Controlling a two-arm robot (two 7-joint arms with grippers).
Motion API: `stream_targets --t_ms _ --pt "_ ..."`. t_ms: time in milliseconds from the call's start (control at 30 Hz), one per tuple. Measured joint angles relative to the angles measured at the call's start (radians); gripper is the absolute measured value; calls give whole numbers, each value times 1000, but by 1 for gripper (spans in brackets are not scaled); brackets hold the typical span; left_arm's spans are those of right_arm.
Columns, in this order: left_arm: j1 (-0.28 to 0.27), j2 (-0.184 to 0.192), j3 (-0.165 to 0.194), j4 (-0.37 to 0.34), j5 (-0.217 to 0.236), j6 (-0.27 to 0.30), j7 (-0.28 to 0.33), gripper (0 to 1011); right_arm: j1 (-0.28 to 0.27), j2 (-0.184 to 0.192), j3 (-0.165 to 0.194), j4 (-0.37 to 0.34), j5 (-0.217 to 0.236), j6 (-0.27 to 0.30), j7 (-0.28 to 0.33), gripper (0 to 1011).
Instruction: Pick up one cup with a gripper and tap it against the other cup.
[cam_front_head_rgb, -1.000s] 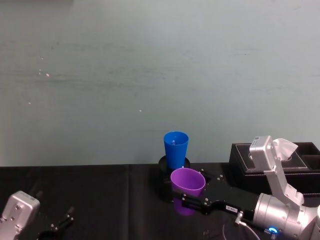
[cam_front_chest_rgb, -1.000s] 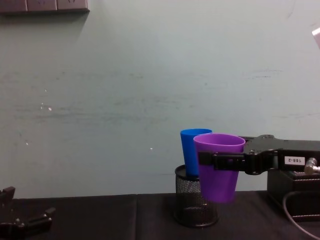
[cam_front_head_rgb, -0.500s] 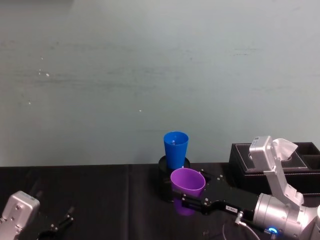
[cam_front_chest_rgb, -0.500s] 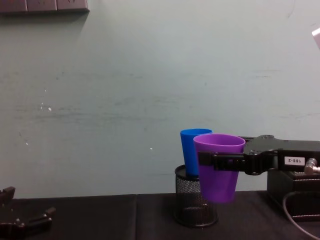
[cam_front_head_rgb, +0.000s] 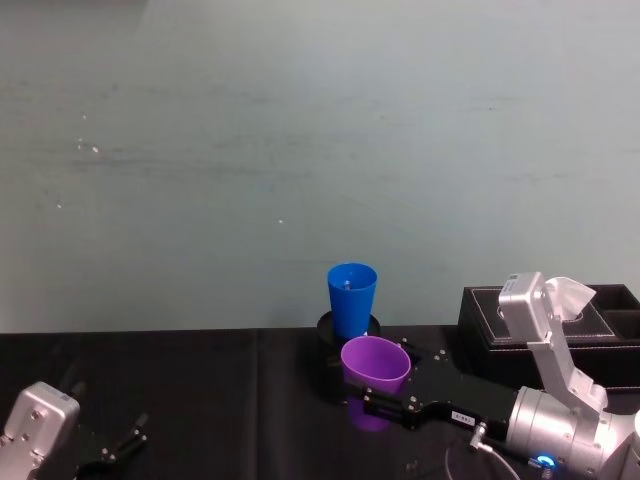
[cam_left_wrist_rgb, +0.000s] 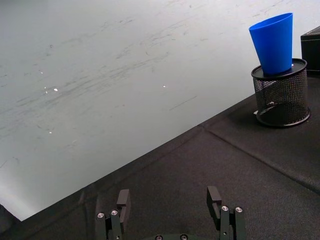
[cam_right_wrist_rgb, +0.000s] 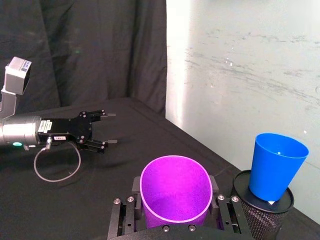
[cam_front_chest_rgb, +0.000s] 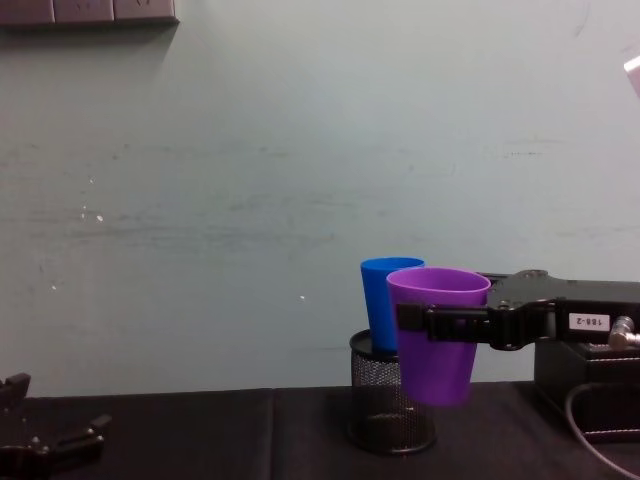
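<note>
Right claw (cam_right_wrist_rgb: 173, 195) clamping purple cup (cam_front_chest_rgb: 437, 350), holding it lifted just beside blue cup (cam_front_chest_rgb: 378, 300) (sitting on upturned mesh holder (cam_front_chest_rgb: 385, 410)), position unchanged since before; left claw (cam_left_wrist_rgb: 170, 205) idling open near table (cam_left_wrist_rgb: 240, 170).

We count two cups in all: one purple tumbler (cam_front_head_rgb: 375, 365) and one blue tumbler (cam_front_head_rgb: 352, 298), both smooth and tapered. Besides these we find a single black mesh pen holder (cam_front_chest_rgb: 375, 405), a single black box (cam_front_head_rgb: 480, 340) and one tabletop (cam_front_head_rgb: 200, 400), draped all over in black. Of the robot's own parts we count two grippers, one left gripper (cam_left_wrist_rgb: 168, 200) and one right gripper (cam_front_chest_rgb: 435, 322), and each of them carries two jaws, so we make four jaws between them.
</note>
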Motion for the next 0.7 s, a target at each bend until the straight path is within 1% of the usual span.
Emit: stream_targets --t_ms 700 --pt "0 0 0 0 0 0 0 1000 0 0 0 0 0 0 0 734"
